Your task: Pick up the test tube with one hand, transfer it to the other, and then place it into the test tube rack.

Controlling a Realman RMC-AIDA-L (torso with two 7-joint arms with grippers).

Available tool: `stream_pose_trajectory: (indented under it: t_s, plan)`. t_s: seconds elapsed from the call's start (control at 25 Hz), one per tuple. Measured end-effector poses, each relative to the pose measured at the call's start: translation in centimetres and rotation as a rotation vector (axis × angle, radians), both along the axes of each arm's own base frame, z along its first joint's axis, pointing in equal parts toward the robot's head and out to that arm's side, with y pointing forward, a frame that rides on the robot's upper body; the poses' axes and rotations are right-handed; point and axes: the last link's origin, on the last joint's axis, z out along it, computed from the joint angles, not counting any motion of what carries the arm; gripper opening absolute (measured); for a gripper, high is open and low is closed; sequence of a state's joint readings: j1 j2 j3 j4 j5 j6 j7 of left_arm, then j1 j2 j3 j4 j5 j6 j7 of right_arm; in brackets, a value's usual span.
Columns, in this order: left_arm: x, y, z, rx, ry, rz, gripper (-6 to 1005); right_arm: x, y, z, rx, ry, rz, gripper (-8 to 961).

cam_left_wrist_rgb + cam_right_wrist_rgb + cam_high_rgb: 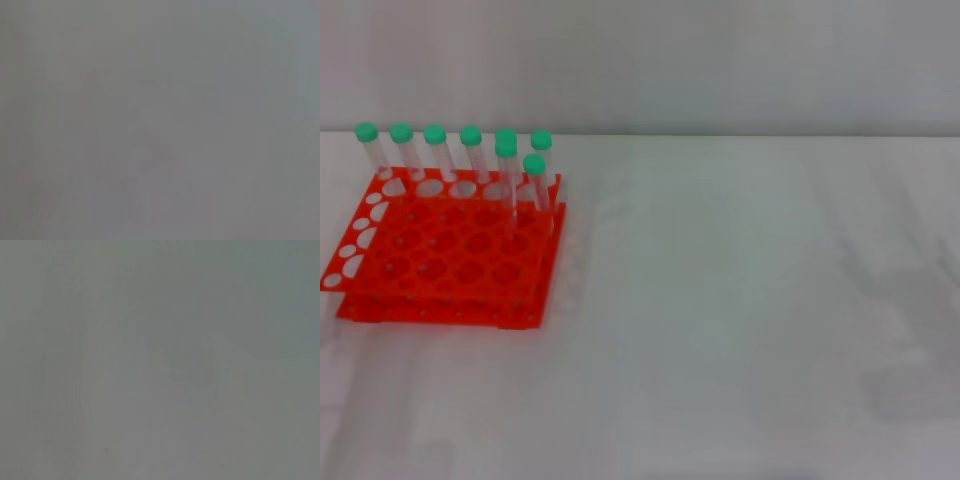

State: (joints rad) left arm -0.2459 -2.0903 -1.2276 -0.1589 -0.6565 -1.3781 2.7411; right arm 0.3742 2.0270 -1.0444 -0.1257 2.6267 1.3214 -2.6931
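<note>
On a pale white bench (740,330) we see a bright orange-red test tube rack (440,255) standing at the left side, its two flat tiers pierced with rows of round holes. Eight clear tubes with round green caps stand upright in the rack. Six of them form a line along the rack's far edge, running from the far left corner toward the right. Two more stand just in front of that line, near the rack's right end: one taller tube (507,185) and, just to its right, the test tube (536,190) nearest us, set in a hole close to the right edge of the rack. Most holes nearer to us hold nothing.

No arm and no tool appears in the head view, so we cannot tell whether either tool is spread or pressed together. Both wrist views show only a plain grey blur in which we can make out nothing.
</note>
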Motion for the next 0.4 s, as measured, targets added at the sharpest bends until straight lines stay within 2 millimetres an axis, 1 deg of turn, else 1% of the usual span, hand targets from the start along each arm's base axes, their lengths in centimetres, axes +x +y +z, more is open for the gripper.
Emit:
stream_pose_trajectory:
  t_s: [0.2, 0.4]
  plan:
    - [0.6, 1.1, 0.4, 0.026, -0.013, -0.013, 893, 0.3, 0.2, 0.0, 0.024, 0.037, -0.035, 857]
    - [0.7, 1.8, 0.7, 0.04, -0.024, -0.012, 893, -0.1, 0.8, 0.1, 0.027, 0.034, -0.028, 858]
